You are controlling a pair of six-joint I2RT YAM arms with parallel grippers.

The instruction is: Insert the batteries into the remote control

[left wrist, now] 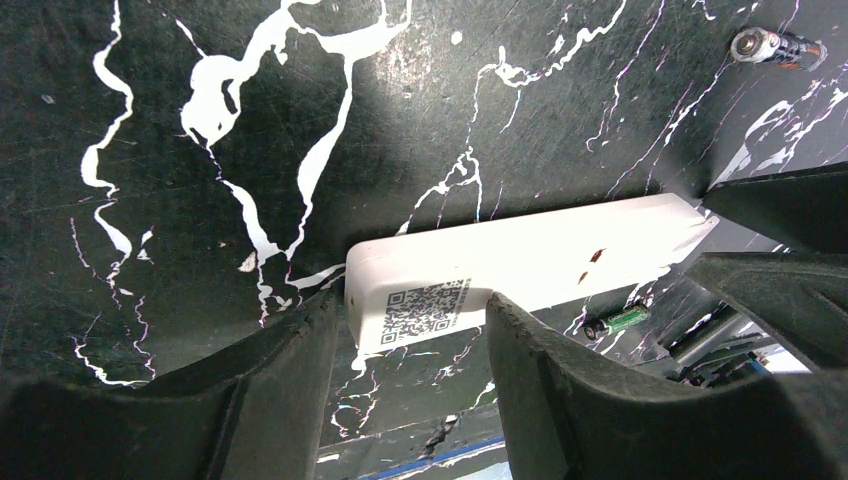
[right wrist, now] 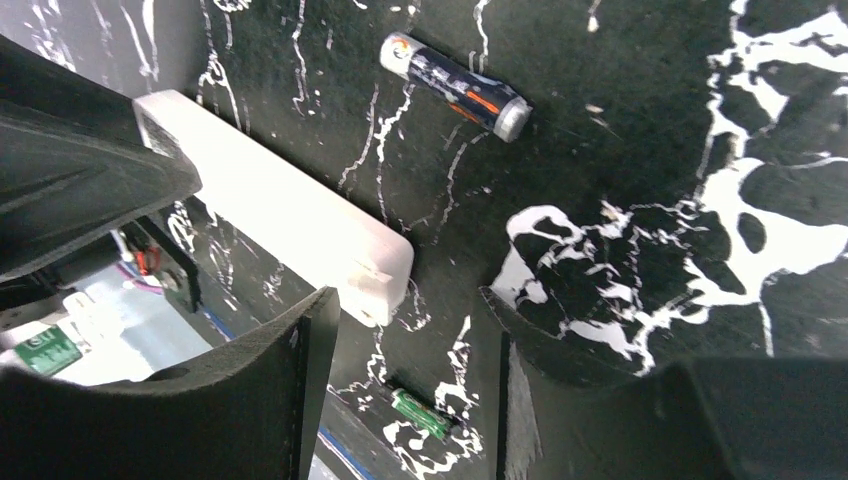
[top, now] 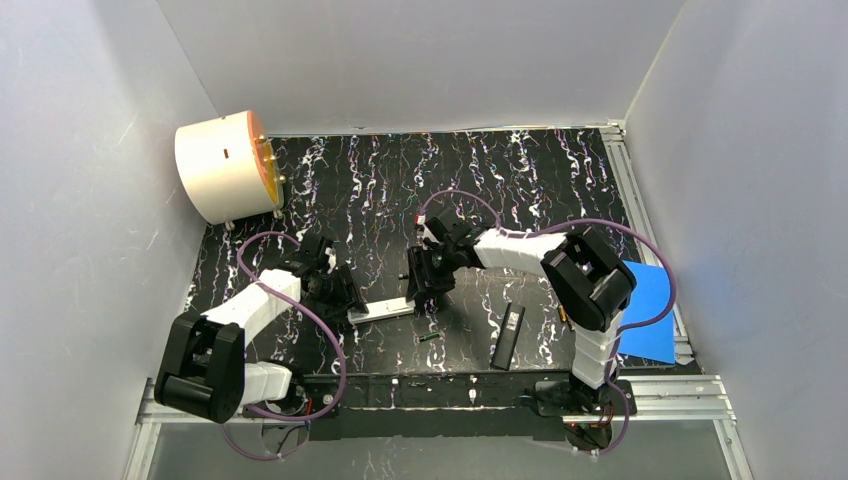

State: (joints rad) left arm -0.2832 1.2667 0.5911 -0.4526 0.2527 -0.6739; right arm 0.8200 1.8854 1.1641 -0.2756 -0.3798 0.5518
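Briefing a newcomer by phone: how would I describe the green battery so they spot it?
On the black marbled table, find the white remote near the middle. The green battery lies just nearside of its right end; the other cell nearby is dark with orange.

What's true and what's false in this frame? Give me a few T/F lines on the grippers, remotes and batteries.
1. The left gripper and the right gripper are both open. True.
2. The white remote lies between the two grippers. True.
3. The green battery is held in the right gripper. False: it lies loose on the table, near the white remote.
4. The black remote is in the left gripper. False: it lies free by the right arm.
5. A black-and-orange battery lies loose on the table. True.
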